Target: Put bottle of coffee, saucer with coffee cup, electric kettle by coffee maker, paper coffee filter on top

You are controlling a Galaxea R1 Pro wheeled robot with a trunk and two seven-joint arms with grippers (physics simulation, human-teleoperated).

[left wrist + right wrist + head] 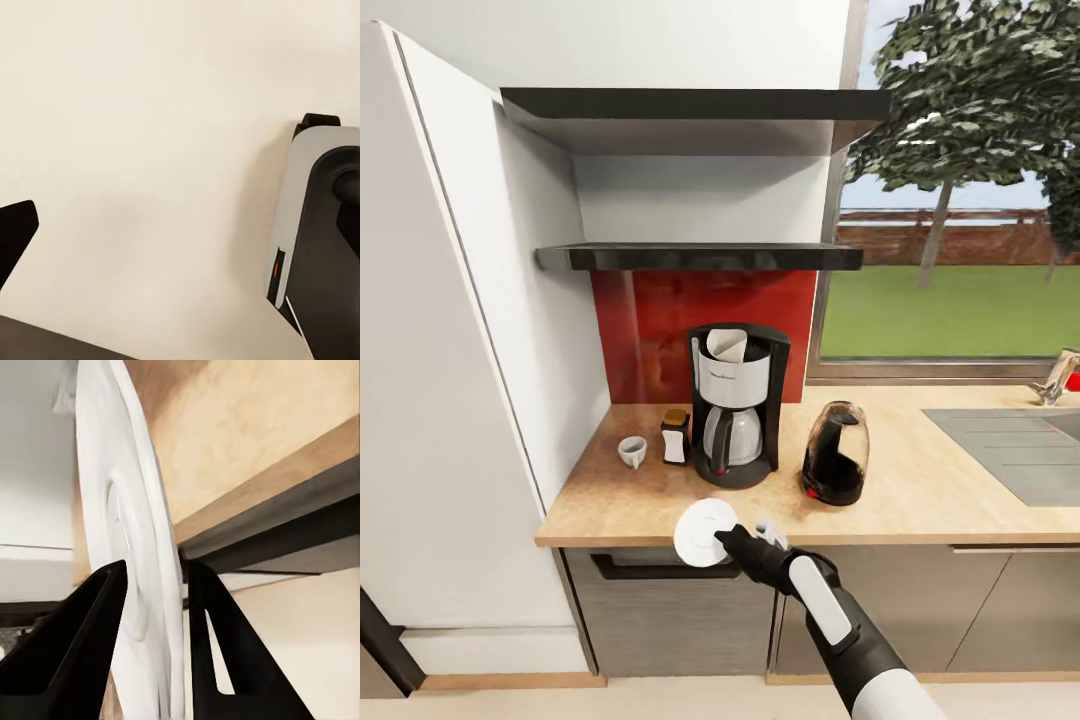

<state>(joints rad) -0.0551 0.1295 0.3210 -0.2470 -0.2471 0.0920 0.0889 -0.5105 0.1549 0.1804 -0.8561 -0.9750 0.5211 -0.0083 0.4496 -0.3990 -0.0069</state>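
Your right hand point(732, 540) is clamped on the saucer point(704, 532) at the tabletop point(920, 490) edge. Filter point(726, 346) tops the maker point(736, 404); jar point(675, 436), kettle point(837, 452) beside it. Cup point(632, 451) awaits, upright. Left hand's state: open and empty.

On the one kitchen countertop point(920, 500) stand one coffee maker point(736, 405), one electric kettle point(837, 453) to its right, and one bottle of coffee point(675, 436) and one coffee cup point(632, 451) to its left. One paper coffee filter point(727, 345) sits on top of the machine. One saucer point(703, 532) is at the near edge. Two black wall boards hang above: the kitchen shelf point(700, 257) and a thicker board point(695, 105). One sink point(1015, 450) lies far right.
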